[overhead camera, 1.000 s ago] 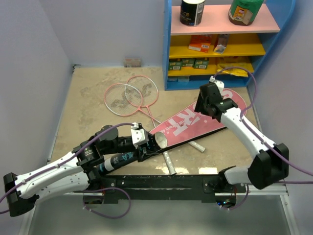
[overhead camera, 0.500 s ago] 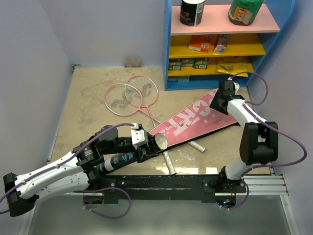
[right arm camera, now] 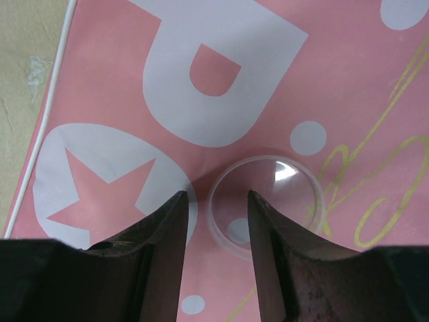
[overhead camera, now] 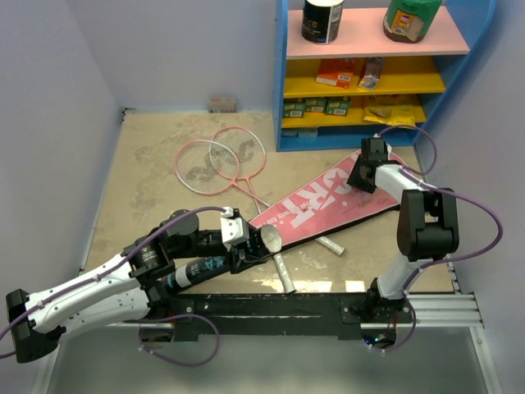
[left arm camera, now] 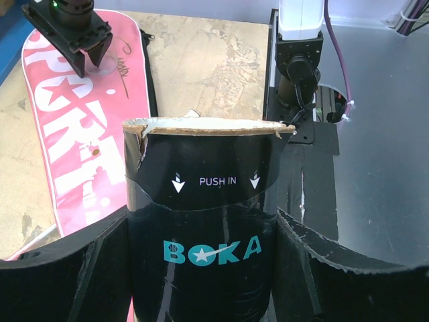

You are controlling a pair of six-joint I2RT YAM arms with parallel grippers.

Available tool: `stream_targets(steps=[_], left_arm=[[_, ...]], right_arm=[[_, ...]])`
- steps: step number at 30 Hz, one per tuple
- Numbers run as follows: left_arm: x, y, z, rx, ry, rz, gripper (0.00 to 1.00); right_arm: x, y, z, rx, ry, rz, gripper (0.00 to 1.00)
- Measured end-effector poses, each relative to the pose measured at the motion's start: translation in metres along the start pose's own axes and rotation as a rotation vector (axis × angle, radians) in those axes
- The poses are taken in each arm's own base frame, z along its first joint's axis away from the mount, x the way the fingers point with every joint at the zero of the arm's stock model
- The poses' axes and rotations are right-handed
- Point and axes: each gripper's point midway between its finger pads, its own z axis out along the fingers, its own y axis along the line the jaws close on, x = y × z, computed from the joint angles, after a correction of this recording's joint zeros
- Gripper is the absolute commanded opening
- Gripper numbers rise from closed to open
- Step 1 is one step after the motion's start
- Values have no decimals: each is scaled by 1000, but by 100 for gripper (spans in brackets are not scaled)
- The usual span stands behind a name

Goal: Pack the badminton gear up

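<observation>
My left gripper (overhead camera: 235, 244) is shut on the long black shuttle tube (overhead camera: 205, 264), which lies tilted with its open end (overhead camera: 269, 237) toward the pink "SPORT" bag (overhead camera: 316, 205). In the left wrist view the tube (left arm camera: 201, 201) fills the space between the fingers (left arm camera: 60, 282). My right gripper (overhead camera: 362, 176) is open, low over the bag's wide end. In the right wrist view its fingertips (right arm camera: 171, 221) straddle the edge of a clear round cap (right arm camera: 281, 194) lying on the bag (right arm camera: 100, 87). Two pink rackets (overhead camera: 217, 160) lie crossed at the far left.
The blue shelf unit (overhead camera: 369, 74) with boxes and jars stands at the back right, close behind the right gripper. The white handles of the two rackets stick out from under the bag near the front edge. Walls close in left and right.
My right arm came down and now sits low over the bag's wide end. The left arm and tube have not moved.
</observation>
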Motion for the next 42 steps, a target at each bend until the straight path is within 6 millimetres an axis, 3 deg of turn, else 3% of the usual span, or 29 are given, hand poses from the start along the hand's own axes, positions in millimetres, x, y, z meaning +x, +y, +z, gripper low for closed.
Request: stream_targets(steps=[2, 6, 7, 14, 18, 21, 24, 29, 32, 36, 39, 42], left_arm=[[0, 0, 0, 0, 0, -1, 0], [0, 0, 0, 3, 1, -4, 0], [0, -1, 0, 4, 1, -4, 0], [0, -1, 0, 4, 1, -4, 0], [0, 0, 1, 3, 2, -5, 0], [1, 0, 1, 3, 3, -11, 0], [3, 0, 3, 2, 12, -27, 0], [7, 3, 6, -11, 30, -40, 0], [8, 5, 7, -19, 32, -39, 0], [9, 7, 8, -29, 39, -42, 0], [10, 8, 9, -33, 42, -42, 0], [11, 8, 10, -27, 44, -44, 0]], right_arm=[[2, -1, 2, 3, 6, -2, 36], [4, -1, 4, 5, 14, -7, 5], [4, -1, 4, 5, 15, -7, 1], [7, -3, 3, 8, 23, -13, 0], [2, -2, -12, -8, 8, -19, 0], [-11, 7, -41, -84, -37, -28, 0], [-28, 21, -86, -203, -132, -33, 0], [-25, 50, -149, -402, -214, -73, 0], [-7, 83, -182, -550, -207, -151, 0], [37, 127, -228, -752, -120, -290, 0], [58, 142, -263, -882, -86, -351, 0], [69, 144, -301, -1015, -86, -388, 0]])
